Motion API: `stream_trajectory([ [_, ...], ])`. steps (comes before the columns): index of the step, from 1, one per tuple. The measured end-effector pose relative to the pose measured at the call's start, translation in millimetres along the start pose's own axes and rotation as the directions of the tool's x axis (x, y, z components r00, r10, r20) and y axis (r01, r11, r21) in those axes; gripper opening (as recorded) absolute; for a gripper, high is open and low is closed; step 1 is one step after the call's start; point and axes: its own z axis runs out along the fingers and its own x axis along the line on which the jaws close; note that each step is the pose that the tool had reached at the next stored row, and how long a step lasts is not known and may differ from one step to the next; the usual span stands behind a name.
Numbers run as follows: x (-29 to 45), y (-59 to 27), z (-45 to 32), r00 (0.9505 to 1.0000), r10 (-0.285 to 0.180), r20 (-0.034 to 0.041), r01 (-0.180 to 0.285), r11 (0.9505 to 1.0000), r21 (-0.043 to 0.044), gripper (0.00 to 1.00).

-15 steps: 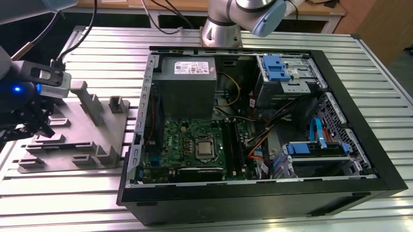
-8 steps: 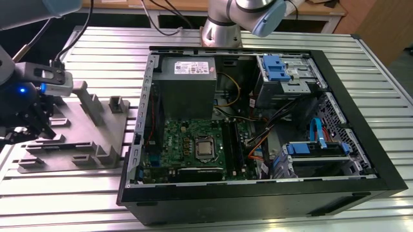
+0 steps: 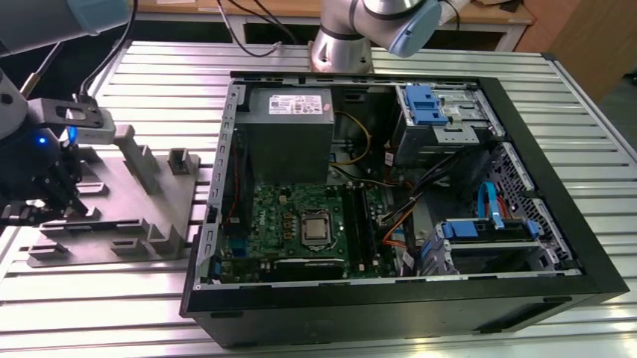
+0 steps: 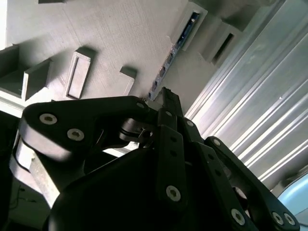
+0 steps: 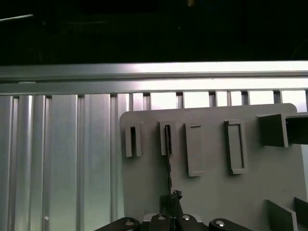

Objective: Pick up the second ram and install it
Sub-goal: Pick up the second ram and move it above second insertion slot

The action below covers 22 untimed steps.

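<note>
Second ram, jaws clamped, shows blue-green in second wrist view.

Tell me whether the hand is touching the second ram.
Cannot tell. In the first wrist view the second ram runs edge-on up to the hand, but neither contact nor gap shows plainly.

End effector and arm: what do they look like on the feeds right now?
The arm is silver-grey tubing with light blue joint caps. Thin black cables trail near its wrist. The end effector is matte black, built of flat linkage bars with silver screw heads. The exterior view shows a blue light on its body and a grey boxy mount beside it.
</note>
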Motion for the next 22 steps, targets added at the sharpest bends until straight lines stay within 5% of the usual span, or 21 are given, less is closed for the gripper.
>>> stream_trajectory([
  [22, -0.1, 7.9, 16.2, 1.0, -0.001, -0.0003, 0.001, 1.0, 0.0017, 0.1],
])
